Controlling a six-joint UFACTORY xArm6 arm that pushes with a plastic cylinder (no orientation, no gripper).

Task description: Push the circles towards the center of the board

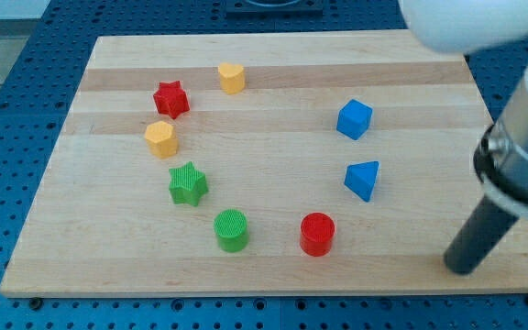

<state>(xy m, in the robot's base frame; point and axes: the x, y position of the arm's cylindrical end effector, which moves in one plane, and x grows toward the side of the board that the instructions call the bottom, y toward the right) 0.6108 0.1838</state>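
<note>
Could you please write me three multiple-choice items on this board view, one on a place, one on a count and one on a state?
1. Where is the red circle relative to the green circle?
A. To the view's right
B. To the view's left
C. Stacked on it

2. How many blocks lie on the board?
A. Six
B. Eight
C. Ten

3. How does my tip stand to the blocks?
A. Pressing the green circle
B. Resting on the blue cube
C. Touching none

Answers: 1 A, as the red circle sits right of the green one near the view's bottom. 2 B, two each of red, green, yellow and blue. 3 C, as my tip is at the view's lower right, apart from the red circle.
</note>
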